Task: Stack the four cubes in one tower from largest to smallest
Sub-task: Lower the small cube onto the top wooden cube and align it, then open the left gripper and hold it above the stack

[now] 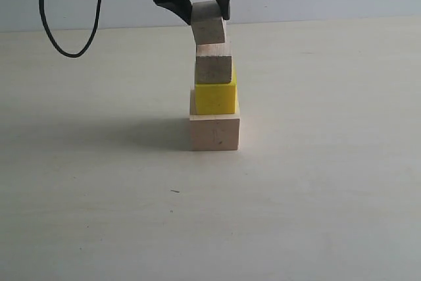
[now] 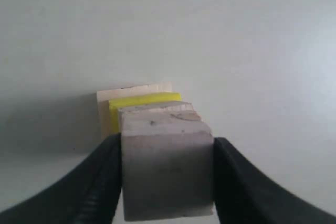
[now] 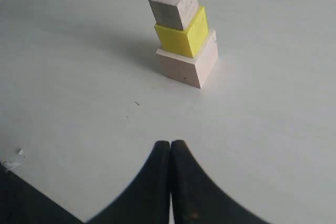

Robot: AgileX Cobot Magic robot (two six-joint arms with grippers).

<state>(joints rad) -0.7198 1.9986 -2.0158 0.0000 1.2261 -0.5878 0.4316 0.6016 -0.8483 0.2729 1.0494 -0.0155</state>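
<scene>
Levelling comes first: my left pincer (image 2: 168, 182) grips the smallest wood cube (image 1: 208, 25) tilted, just over the small wood cube (image 1: 214, 67) atop the yellow cube (image 1: 214, 99); centre, lower gently, release (right pincer (image 3: 170, 150) closed, empty)

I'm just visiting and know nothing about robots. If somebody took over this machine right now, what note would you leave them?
Done: big wood cube, yellow cube and small wood cube are stacked.
Left gripper: shut on the smallest cube, slightly tilted, directly over the other three. I cannot tell whether it touches them.
Right gripper: shut, empty, away from the cubes.
Left to do: seat the smallest cube squarely, then let go.
</scene>
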